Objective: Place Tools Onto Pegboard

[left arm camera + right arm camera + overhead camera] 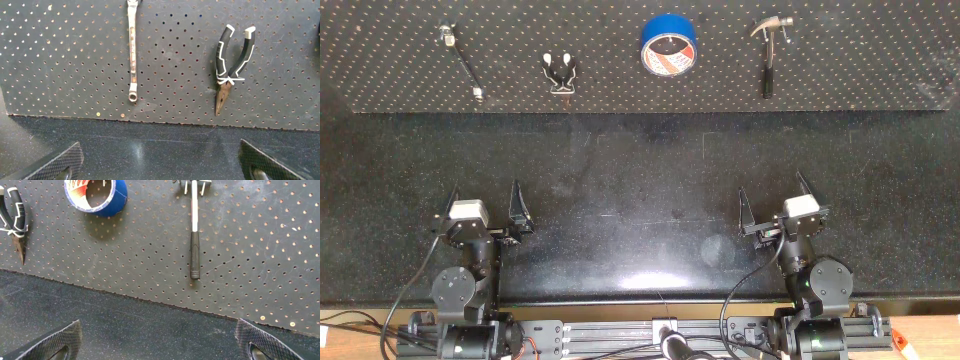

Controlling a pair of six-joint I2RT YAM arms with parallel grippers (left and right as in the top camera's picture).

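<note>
Left claw [484,198]: fingers spread wide, nothing held, at 8 o'clock on the black table [640,170]. Right claw [772,192]: also wide and empty, at 4 o'clock. Both sit well apart from the pegboard [880,60], which spans 12 o'clock. Hanging on the board, 10 to 2 o'clock:
- wrench [460,62], tilted
- pliers [560,72], nose toward the table
- blue tape roll [668,45]
- hammer [769,55], handle toward the table

The tools hang apart from one another.
</note>
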